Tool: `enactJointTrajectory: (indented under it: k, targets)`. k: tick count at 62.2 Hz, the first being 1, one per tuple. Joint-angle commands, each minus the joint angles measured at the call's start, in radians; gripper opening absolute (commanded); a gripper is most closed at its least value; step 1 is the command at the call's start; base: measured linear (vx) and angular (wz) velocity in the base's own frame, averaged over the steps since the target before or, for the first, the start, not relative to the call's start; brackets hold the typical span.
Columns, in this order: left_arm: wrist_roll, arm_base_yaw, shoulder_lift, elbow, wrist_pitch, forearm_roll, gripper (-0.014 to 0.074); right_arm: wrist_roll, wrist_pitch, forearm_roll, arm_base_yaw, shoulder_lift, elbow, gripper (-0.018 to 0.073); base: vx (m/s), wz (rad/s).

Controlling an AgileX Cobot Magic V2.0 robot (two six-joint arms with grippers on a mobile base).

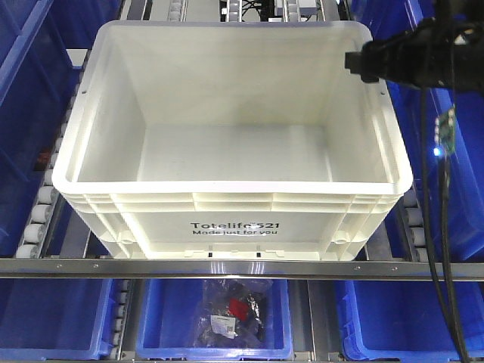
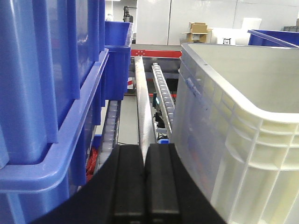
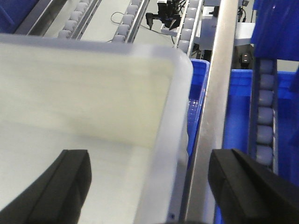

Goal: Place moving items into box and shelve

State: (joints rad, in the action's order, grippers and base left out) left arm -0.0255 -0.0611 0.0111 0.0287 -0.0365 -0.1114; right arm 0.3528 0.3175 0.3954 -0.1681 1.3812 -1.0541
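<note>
**Inspector:** Report from the left of the front view.

**Assistant:** Blue plastic bins (image 1: 30, 91) fill the left edge of the frame, beside a grey roller track (image 1: 41, 208). The large white rectangular plastic tote (image 1: 227, 200) takes up the centre, sitting on the rollers, its black print facing the lower edge. Its interior shows only bare white floor; neither soft ball is visible in any view.

**Inspector:** Below it?

**Assistant:** A metal shelf rail (image 1: 242, 267) crosses the frame, and under it, lower centre, a blue bin holding a clear bag of dark and red parts (image 1: 231, 314).

**Inspector:** The arms?

**Assistant:** The black right arm (image 1: 416, 57) enters at upper right, above the tote's right rim, with cables hanging down the right edge. In its wrist view the right gripper (image 3: 149, 175) has its fingers spread wide, one over the tote's interior, the other outside over the blue bin, straddling the wall. In the left wrist view the left gripper (image 2: 145, 182) has its two black fingers pressed together with nothing between them, low in the gap between the blue bins and the tote's ribbed side.
</note>
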Motion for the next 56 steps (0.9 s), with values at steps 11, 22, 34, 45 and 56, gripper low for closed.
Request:
enactJointTrajectory:
  k: [11,22,34,45,56]
  targets:
    - [0.000,0.000,0.010,0.022,0.087,-0.002,-0.0006,0.011,-0.215,-0.019,0.000,-0.329,0.228,0.0573,0.00,0.00]
    - [0.000,0.000,0.010,0.022,0.087,-0.002,-0.0006,0.011,-0.358,-0.039,0.002,-0.575,0.437,0.0501,0.00,0.00]
    - [0.000,0.000,0.010,0.022,0.087,-0.002,-0.0006,0.000,-0.415,-0.120,0.121,-0.807,0.637,0.0316,0.00,0.00]
    - [0.000,0.000,0.010,0.022,0.087,-0.002,-0.0006,-0.108,-0.344,-0.326,0.219,-0.975,0.724,0.0098,0.00,0.00]
    - [0.000,0.000,0.010,0.022,0.087,-0.002,-0.0006,-0.215,-0.359,-0.368,0.230,-1.105,0.850,-0.0012,0.00,0.00]
